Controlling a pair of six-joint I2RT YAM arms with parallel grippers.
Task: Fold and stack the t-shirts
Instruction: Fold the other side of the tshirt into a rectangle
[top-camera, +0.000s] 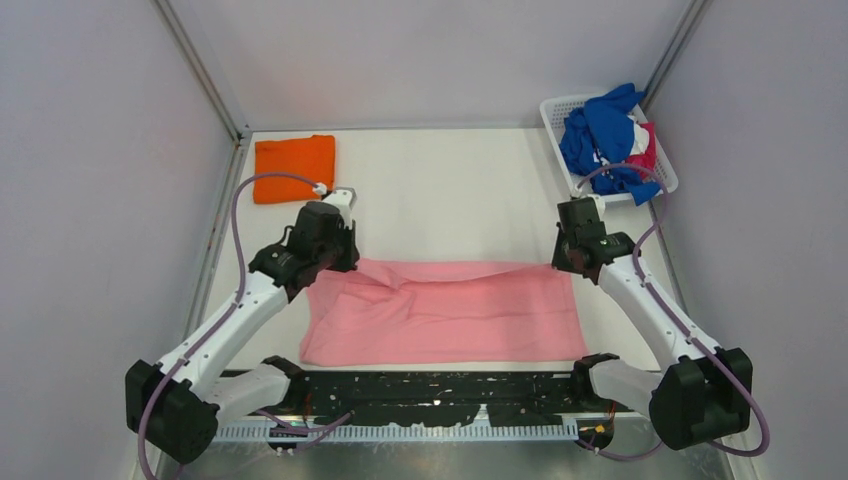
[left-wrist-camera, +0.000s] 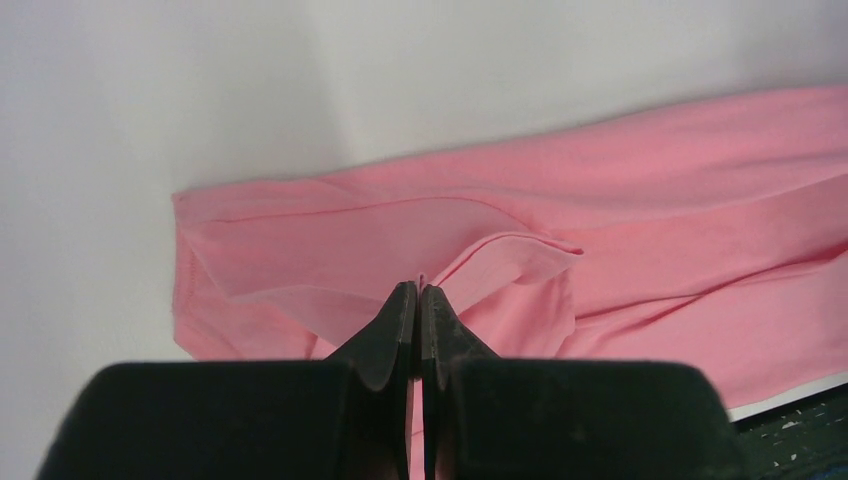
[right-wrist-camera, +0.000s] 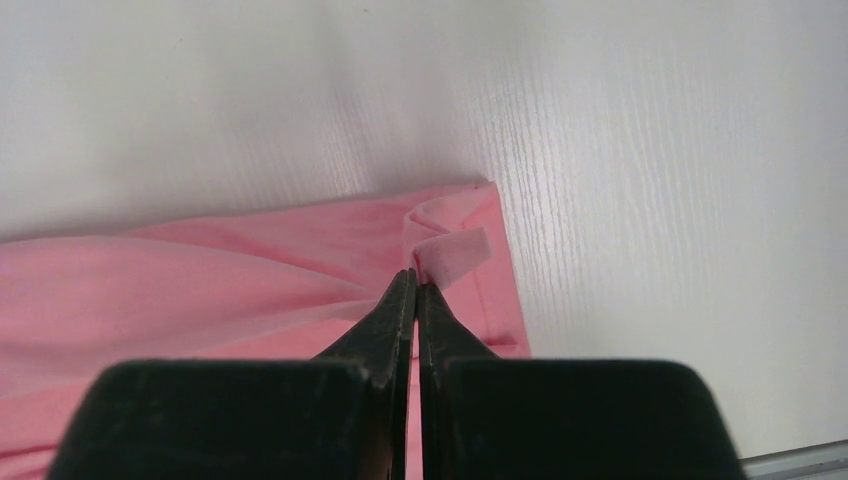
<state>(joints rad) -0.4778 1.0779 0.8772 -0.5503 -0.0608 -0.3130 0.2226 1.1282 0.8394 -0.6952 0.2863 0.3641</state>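
A light pink t-shirt (top-camera: 450, 312) lies spread across the near middle of the table, wrinkled along its far edge. My left gripper (top-camera: 335, 262) is shut on its far left corner; in the left wrist view (left-wrist-camera: 419, 287) a fold of pink cloth (left-wrist-camera: 520, 255) is pinched between the tips. My right gripper (top-camera: 566, 262) is shut on the far right corner, seen in the right wrist view (right-wrist-camera: 415, 275) with a small flap of pink cloth (right-wrist-camera: 450, 250) held. A folded orange t-shirt (top-camera: 294, 166) lies at the far left. Blue (top-camera: 598, 133), magenta (top-camera: 645, 150) and white tees lie bundled in the basket.
A white slatted plastic basket (top-camera: 556, 112) stands at the far right corner. Grey walls enclose the table on the left, back and right. A black rail (top-camera: 430, 395) with the arm bases runs along the near edge.
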